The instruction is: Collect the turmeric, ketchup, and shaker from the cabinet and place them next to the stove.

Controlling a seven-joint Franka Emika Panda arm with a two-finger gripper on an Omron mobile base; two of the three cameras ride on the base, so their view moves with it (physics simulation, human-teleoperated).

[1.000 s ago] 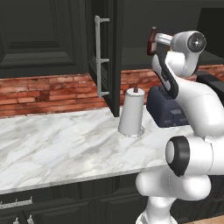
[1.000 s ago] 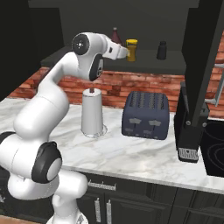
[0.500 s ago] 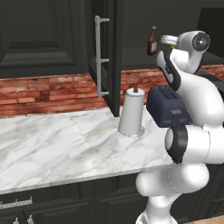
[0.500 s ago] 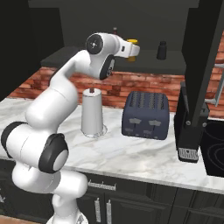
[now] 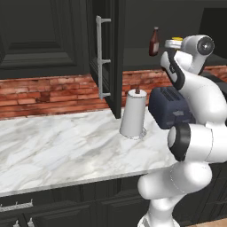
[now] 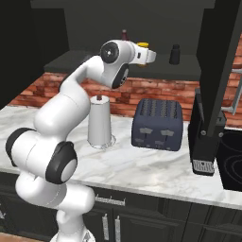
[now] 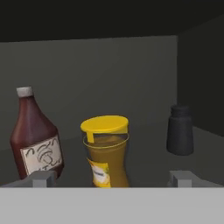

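In the hand view my gripper [image 7: 113,179] is open, level with the cabinet shelf and just in front of it. The turmeric [image 7: 106,151], a jar with a yellow lid, stands straight ahead between the two fingertips [image 7: 41,178] but apart from them. The dark red ketchup [image 7: 35,135] stands to its left, the dark grey shaker [image 7: 180,130] to its right and further back. From the right base view the gripper [image 6: 152,56] covers most of the turmeric [image 6: 142,45]; the ketchup [image 6: 124,34] peeks over the wrist, and the shaker [image 6: 175,54] stands free. The cabinet [image 5: 106,53] door hangs open.
A paper towel roll [image 6: 100,121] and a dark blue toaster [image 6: 157,124] stand on the marble counter [image 6: 142,165] under the shelf. The open cabinet door [image 6: 220,61] with its silver handle [image 5: 101,57] juts out over the counter. The stove [image 6: 231,160] lies at the far right.
The arm has swung the hand across in front of the shelf, from the ketchup to the turmeric. The jaws have stayed open.
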